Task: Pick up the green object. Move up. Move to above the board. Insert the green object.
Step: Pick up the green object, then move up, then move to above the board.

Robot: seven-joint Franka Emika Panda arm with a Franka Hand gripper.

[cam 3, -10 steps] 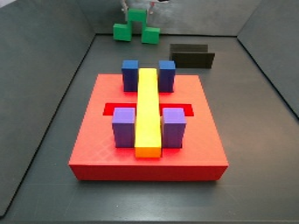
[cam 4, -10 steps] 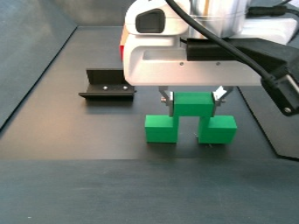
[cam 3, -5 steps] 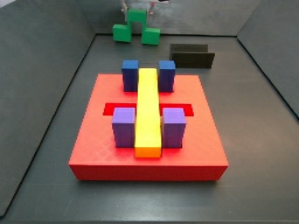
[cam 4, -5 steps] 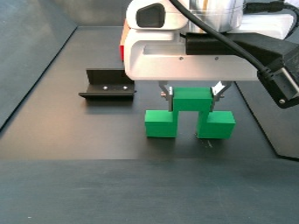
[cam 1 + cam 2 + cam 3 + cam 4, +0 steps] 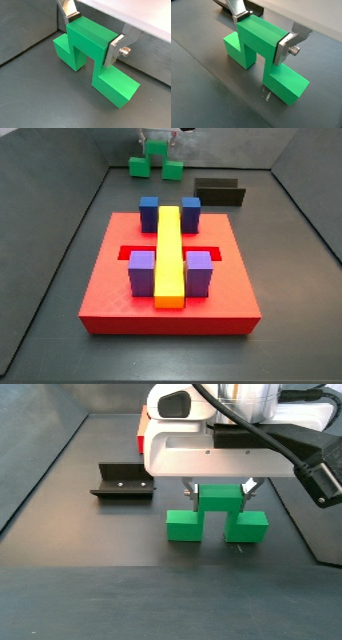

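Now, view by view:

Wrist views, grip: the gripper (image 5: 93,35) stands over the bright green bridge-shaped piece (image 5: 90,47), two low cubes joined by a raised middle cube. Its flat silver fingers (image 5: 286,46) press on opposite sides of the raised cube, so the jaws are clamped on the piece. That cube is the narrow, high part, which I judge is why it was chosen for the hold.

Wrist views, contact: both low cubes look seated on the dark floor (image 5: 204,75), with no gap showing under them. The lift seems not yet begun.

Side view from the board's end: the large flat red square board (image 5: 120,303) lies near the front of the floor, bearing blue blocks (image 5: 170,211), purple blocks (image 5: 171,270) and a long yellow bar (image 5: 168,256). The green piece (image 5: 156,164) sits by the far edge, well apart from the board.

Same view, fixture: the dark L-shaped fixture (image 5: 221,191) stands between the piece and the board, toward one side.

Side view facing the arm: the gripper (image 5: 219,489) hangs directly above the green piece (image 5: 218,519), with the fixture (image 5: 120,482) beside it. A straight rise looks unobstructed.
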